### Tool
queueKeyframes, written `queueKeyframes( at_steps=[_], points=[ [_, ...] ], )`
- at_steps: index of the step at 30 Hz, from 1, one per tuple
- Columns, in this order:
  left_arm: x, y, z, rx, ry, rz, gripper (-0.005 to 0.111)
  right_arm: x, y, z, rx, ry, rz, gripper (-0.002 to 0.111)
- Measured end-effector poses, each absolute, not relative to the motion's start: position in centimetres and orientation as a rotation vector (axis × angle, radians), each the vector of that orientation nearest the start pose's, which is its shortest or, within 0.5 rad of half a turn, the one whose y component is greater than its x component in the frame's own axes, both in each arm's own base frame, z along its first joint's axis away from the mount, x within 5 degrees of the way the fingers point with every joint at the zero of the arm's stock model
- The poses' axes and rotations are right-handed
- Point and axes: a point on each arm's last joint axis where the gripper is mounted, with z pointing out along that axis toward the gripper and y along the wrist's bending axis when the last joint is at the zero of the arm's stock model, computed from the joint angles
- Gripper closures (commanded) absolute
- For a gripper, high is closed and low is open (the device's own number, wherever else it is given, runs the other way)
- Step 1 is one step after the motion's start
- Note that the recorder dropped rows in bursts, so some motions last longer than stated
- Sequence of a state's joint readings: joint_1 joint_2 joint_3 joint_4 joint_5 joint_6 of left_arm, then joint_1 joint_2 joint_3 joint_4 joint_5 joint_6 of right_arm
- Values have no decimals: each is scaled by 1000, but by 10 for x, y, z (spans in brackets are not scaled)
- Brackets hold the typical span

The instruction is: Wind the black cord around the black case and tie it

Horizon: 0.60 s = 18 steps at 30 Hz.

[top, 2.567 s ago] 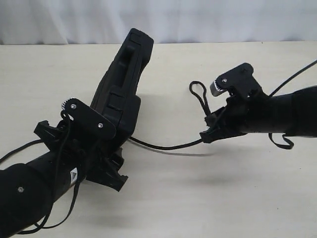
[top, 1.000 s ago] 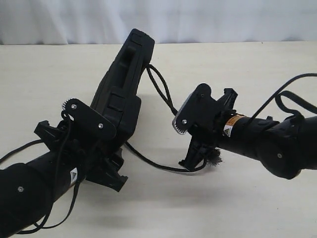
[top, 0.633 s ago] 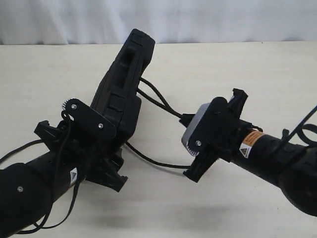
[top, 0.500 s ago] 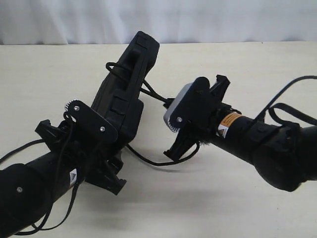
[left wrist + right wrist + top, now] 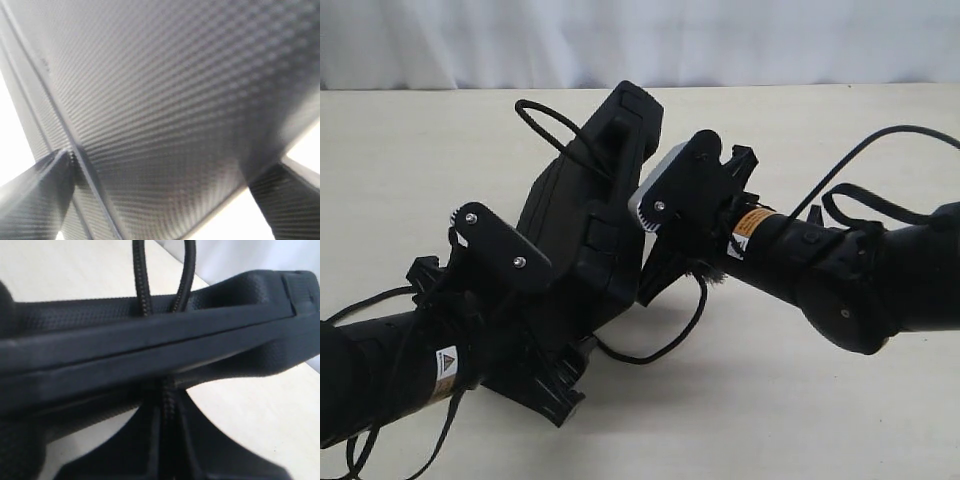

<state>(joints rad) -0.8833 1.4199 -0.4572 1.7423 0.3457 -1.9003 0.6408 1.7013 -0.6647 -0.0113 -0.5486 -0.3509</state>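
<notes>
One black case [image 5: 582, 222] tight in left end effector [image 5: 162, 175], one black cord [image 5: 141, 280] in right [image 5: 167, 435]

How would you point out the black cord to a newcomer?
Find the black case, held tilted up in the middle of the exterior view. The black cord arches in a loop over its raised end and sags below it towards the right gripper. It is braided and thicker than the smooth arm wires.

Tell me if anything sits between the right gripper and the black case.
Nothing visible except the black cord itself. It runs from the right gripper to the edge of the black case, which the gripper is right up against.
</notes>
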Motion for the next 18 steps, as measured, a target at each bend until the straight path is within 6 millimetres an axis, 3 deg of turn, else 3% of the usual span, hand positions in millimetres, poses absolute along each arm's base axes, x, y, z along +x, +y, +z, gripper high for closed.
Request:
queueKeyframes(
  at_steps=[6, 14, 18],
  points=[
    [169, -161, 170, 684, 2225, -145, 20, 258, 193, 170, -959, 1749, 187, 104],
    [161, -160, 192, 677, 2164, -266, 20, 258, 192, 170, -951, 1757, 187, 104],
    [154, -156, 213, 657, 2093, -354, 20, 258, 192, 170, -951, 1757, 187, 104]
  ],
)
